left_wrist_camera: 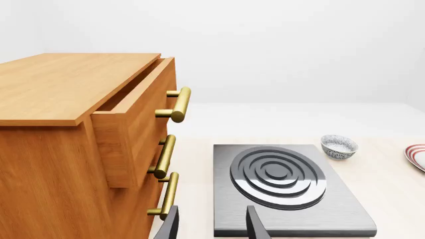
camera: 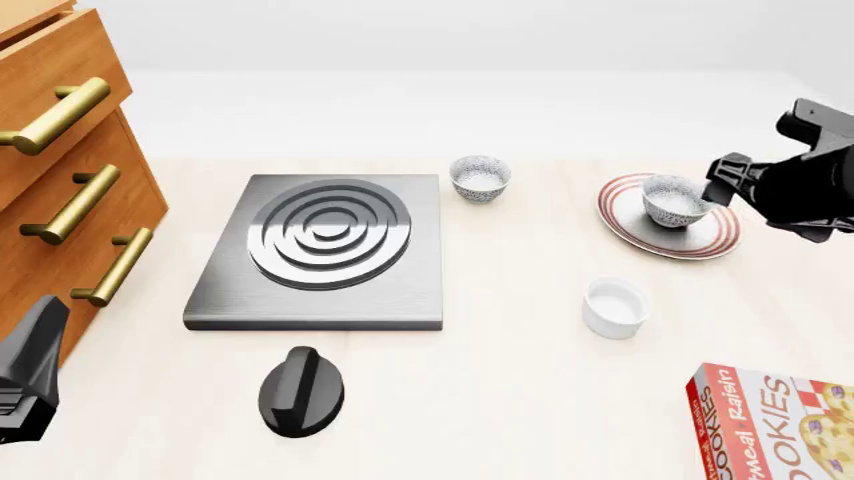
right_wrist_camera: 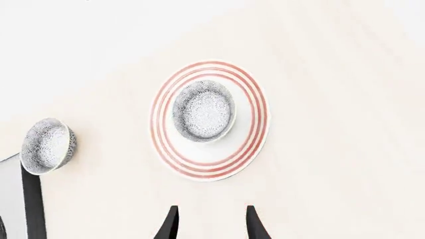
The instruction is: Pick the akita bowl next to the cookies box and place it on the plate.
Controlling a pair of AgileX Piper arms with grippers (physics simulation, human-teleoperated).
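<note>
Red rings of the plate [right_wrist_camera: 211, 167] frame the akita bowl [right_wrist_camera: 203, 110], which sits upright inside the rim, off-centre. My right pincer [right_wrist_camera: 209, 221] hangs apart from it, fingers spread, holding nothing. I judge placement done; what remains is retreat, clear of the bowl. The left pincer [left_wrist_camera: 211, 224] is open and idle by the stove plate [left_wrist_camera: 285, 191].

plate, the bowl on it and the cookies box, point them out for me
plate [camera: 710, 238], front view, on its red-ringed rim.
bowl on the plate [camera: 674, 200], front view, on its pale inside.
cookies box [camera: 774, 420], front view, on its red lettered face.
</note>
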